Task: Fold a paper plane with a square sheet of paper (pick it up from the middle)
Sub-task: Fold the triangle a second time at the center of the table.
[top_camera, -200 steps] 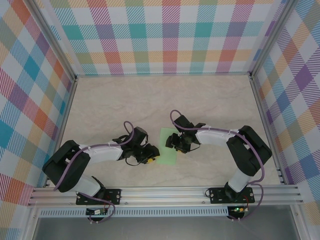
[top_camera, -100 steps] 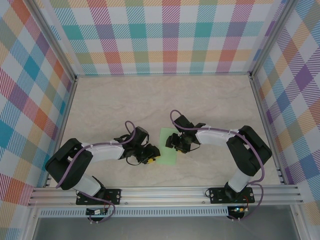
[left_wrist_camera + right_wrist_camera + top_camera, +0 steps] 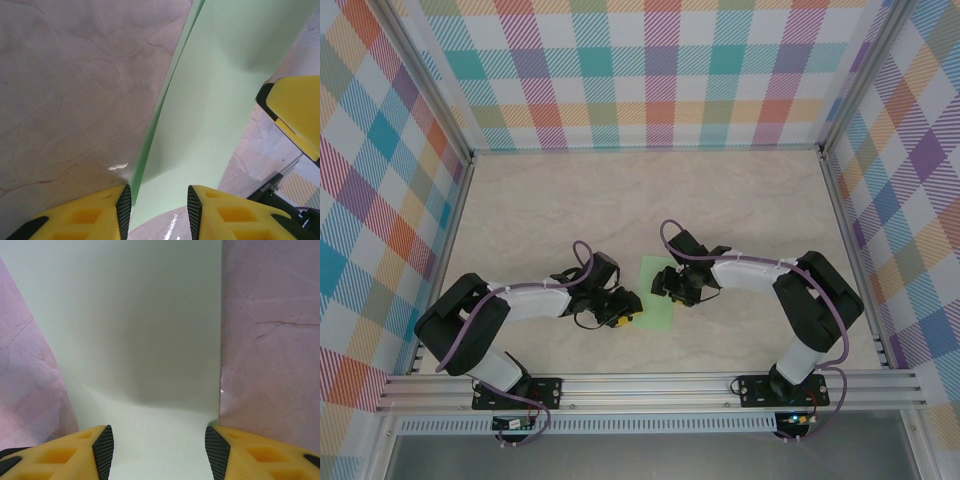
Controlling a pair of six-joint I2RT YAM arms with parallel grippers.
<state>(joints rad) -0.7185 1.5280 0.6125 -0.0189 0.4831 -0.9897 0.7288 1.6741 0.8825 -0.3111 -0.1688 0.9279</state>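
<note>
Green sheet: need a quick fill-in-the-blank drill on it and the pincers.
1. In the top view the sheet lies ____ the left pincer and the right pincer.
2. The right pincer's fingers are ____ in colour.
3. Both pincers' jaws stand ____, not shut, with the sheet showing in the gap.

Missing words: between; yellow; open.

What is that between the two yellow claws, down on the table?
From the top camera, the square sheet of paper, pale green, lies between the left gripper and the right gripper. Both reach over its edges.
</note>
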